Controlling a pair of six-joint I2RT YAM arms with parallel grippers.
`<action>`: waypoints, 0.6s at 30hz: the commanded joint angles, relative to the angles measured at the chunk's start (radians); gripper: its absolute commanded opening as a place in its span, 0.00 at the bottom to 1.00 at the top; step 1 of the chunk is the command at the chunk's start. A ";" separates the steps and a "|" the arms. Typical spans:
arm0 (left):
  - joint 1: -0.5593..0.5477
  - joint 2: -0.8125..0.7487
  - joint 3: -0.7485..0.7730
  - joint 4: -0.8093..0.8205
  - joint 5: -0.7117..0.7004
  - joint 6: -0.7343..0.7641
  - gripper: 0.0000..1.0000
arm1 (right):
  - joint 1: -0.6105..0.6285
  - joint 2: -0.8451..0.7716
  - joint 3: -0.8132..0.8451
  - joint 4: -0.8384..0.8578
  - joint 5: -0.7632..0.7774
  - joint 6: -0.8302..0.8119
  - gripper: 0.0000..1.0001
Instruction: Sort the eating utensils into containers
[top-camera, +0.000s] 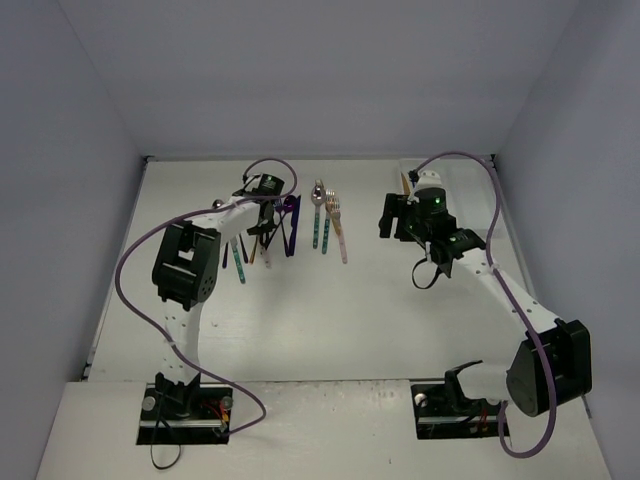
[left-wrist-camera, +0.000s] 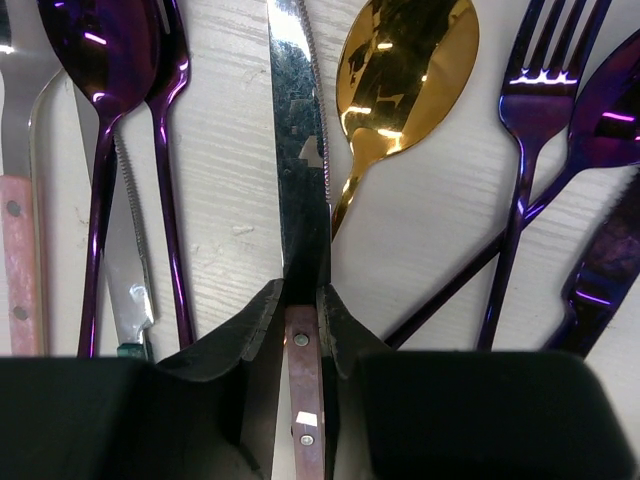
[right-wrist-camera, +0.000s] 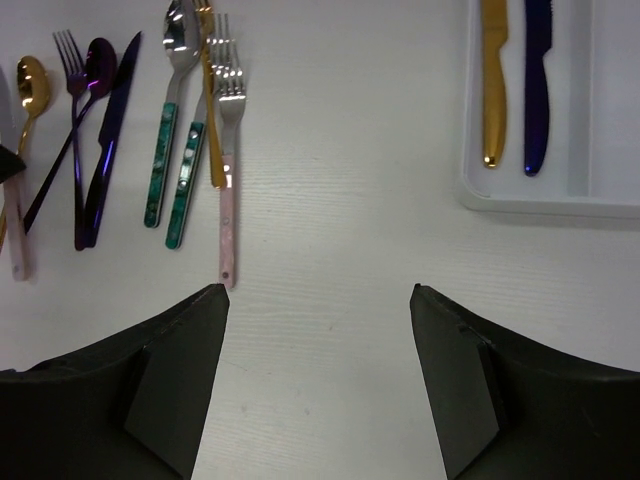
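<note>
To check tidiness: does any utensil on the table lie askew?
Yes. Right of the gold spoon, a purple spoon lies slanted, its handle crossing a purple fork. The pink-handled knife in the left jaws lies straight.

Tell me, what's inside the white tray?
A gold knife and a dark blue knife lie side by side in the white tray. Its far end is out of view.

The left arm (top-camera: 186, 262) rises from its near-left base, folds at the elbow and reaches far and to the right, with its wrist pitched down. The left gripper (left-wrist-camera: 303, 300) has its jaws pressed against both sides of a pink-handled knife (left-wrist-camera: 298, 180). The right arm (top-camera: 500, 285) stretches from its near-right base far and to the left. The right gripper (right-wrist-camera: 320, 300) hangs with its jaws wide apart, holding nothing.
</note>
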 joint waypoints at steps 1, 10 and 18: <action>0.006 -0.125 0.075 -0.046 -0.011 -0.033 0.00 | 0.078 -0.023 0.054 0.062 -0.045 -0.007 0.71; -0.025 -0.301 0.062 -0.069 0.093 -0.124 0.00 | 0.308 0.046 0.127 0.135 -0.141 0.021 0.71; -0.111 -0.494 0.032 -0.056 0.108 -0.164 0.00 | 0.376 0.117 0.166 0.265 -0.228 0.157 0.73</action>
